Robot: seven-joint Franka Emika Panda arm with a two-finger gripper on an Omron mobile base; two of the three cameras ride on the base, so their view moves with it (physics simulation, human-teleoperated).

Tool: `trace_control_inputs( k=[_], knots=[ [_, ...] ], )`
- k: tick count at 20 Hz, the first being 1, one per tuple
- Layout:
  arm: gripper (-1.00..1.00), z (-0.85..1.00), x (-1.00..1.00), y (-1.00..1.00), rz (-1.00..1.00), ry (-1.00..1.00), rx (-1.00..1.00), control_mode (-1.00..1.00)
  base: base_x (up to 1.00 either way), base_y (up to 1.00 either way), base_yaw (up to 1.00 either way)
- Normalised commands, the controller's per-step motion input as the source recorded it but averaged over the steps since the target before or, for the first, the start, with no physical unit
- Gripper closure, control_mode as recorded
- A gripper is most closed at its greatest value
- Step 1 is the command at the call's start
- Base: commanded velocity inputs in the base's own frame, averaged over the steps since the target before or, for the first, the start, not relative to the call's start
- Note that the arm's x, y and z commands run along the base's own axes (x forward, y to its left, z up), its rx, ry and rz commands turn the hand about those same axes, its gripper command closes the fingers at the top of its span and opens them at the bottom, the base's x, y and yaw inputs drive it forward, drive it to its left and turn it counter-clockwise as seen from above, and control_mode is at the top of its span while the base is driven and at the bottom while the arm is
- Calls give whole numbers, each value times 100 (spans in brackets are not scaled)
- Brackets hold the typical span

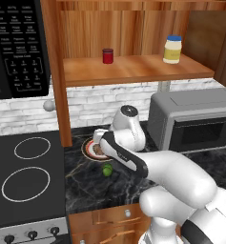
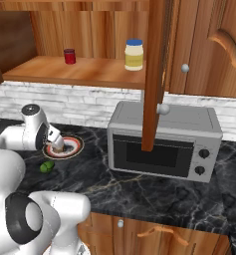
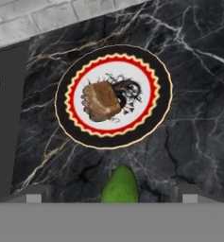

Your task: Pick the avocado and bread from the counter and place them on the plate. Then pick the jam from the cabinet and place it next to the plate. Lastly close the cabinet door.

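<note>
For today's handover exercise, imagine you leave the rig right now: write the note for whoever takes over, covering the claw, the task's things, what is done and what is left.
Claw: open, empty, above the counter near the plate.
Bread: already on the plate.
Avocado: on the counter beside the plate, between the claw's tips in the hand view.
Jam: on the cabinet shelf, left of a yellow jar.
Cabinet door: open.
Done: bread placed.
Left: avocado onto the plate, jam next to the plate, close the door.
</note>
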Motion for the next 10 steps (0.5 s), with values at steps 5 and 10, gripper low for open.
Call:
trace_control_inputs(
  k=[5,10],
  knots=[
    [-100,-22,0,0,0,2,-1,-100,0,0,0],
    [-100,-24,0,0,0,1,-1,-100,0,0,0]
  ],
)
